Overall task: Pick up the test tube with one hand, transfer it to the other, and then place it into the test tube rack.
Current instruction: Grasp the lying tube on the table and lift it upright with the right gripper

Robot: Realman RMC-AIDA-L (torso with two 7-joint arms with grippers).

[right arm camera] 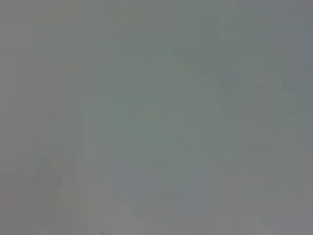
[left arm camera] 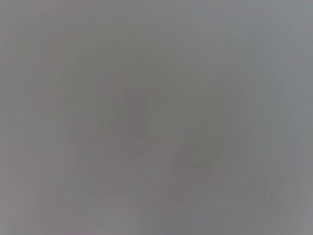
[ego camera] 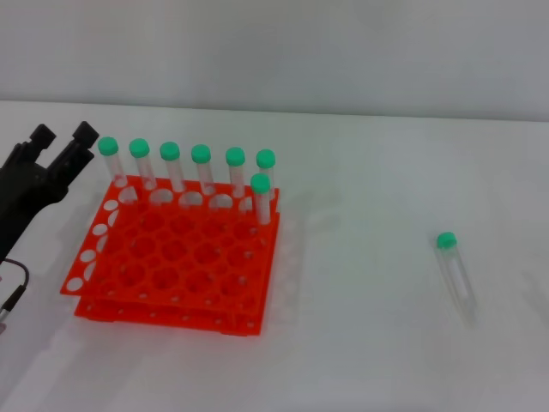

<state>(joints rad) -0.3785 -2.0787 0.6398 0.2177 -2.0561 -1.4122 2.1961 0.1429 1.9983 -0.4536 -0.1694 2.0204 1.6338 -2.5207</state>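
One test tube (ego camera: 454, 270) flat, well right of rack (ego camera: 171, 257).

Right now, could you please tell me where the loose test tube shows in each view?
Head view: the test tube lies flat on the table, well right of the test tube rack.
Left wrist view: not in it.
Right wrist view: not in it.
Shared landmark: none.

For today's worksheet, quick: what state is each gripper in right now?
Left gripper: open, holding nothing, beside the orange-red plastic rack.
Right gripper: not in view.
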